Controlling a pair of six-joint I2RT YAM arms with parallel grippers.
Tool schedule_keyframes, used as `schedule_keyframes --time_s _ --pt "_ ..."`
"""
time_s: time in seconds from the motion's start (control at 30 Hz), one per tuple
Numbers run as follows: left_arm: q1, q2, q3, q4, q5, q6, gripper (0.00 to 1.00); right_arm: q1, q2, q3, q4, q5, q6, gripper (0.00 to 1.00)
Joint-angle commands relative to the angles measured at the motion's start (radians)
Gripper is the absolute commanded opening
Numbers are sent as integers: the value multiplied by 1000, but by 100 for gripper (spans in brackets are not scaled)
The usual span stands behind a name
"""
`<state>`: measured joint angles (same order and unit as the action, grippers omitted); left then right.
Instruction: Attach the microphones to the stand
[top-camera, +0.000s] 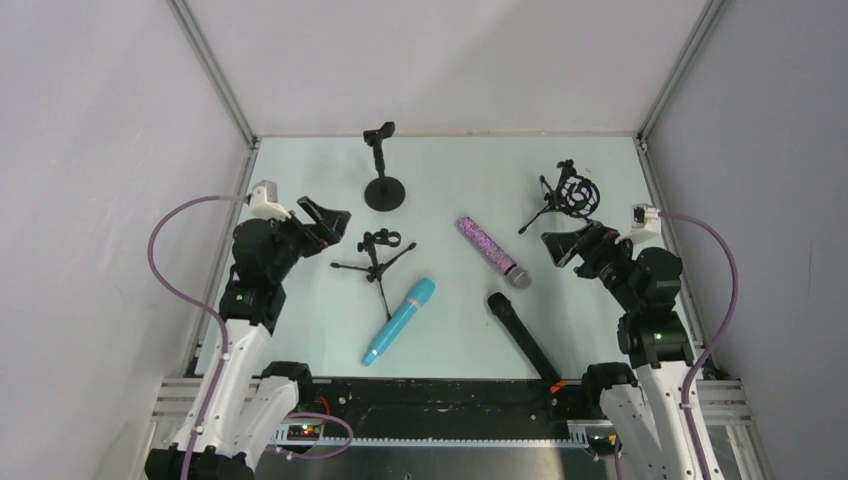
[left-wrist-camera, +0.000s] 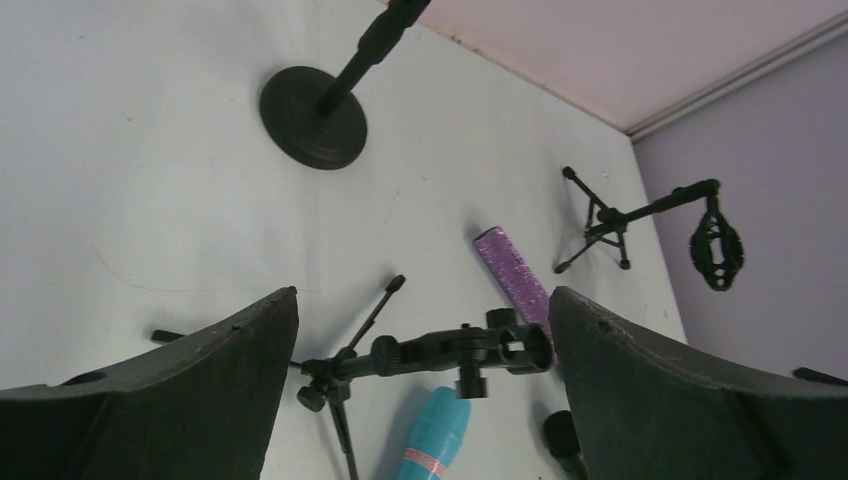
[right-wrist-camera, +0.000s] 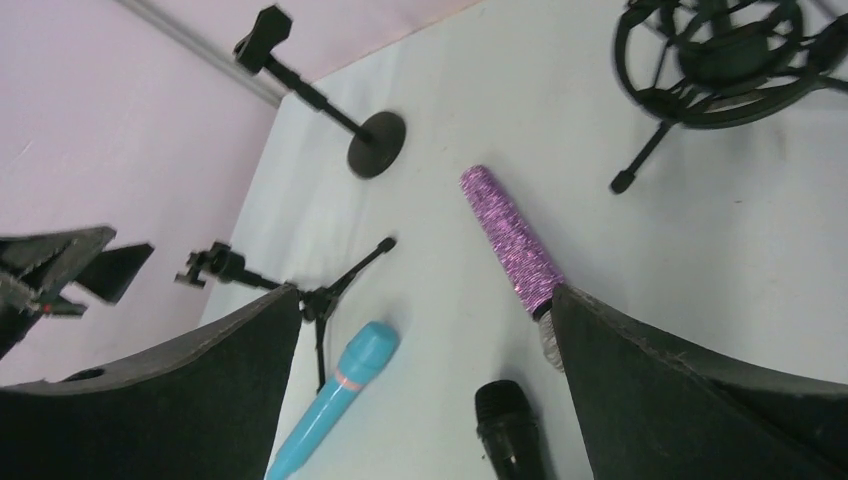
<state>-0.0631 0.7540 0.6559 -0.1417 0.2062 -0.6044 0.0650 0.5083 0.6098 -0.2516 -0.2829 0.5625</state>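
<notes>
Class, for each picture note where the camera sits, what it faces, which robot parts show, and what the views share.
Top external: above and behind the arms, looking down on the table; both arms, left gripper and right gripper show.
Left wrist: on the left arm, facing the tripod stand and far right corner; its own fingers frame the view.
Right wrist: on the right arm, facing left across the table; its own fingers and the left gripper show.
Shared: all three show the purple microphone and round-base stand.
</notes>
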Motion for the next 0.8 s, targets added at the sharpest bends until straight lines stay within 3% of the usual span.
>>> schedule_keyframes --time_s 0.0,0.33,0.6,0.77 --pt "17 1 75 -3 90 -36 98 -18 35 44 -3 -215 6 100" --pt "30 72 178 -41 247 -20 98 -9 113 62 8 -385 63 100" --pt "30 87 211 -144 266 0 98 145 206 62 -48 -308 36 100" --pt "29 -7 154 -190 272 77 98 315 285 62 -73 -122 -32 100"
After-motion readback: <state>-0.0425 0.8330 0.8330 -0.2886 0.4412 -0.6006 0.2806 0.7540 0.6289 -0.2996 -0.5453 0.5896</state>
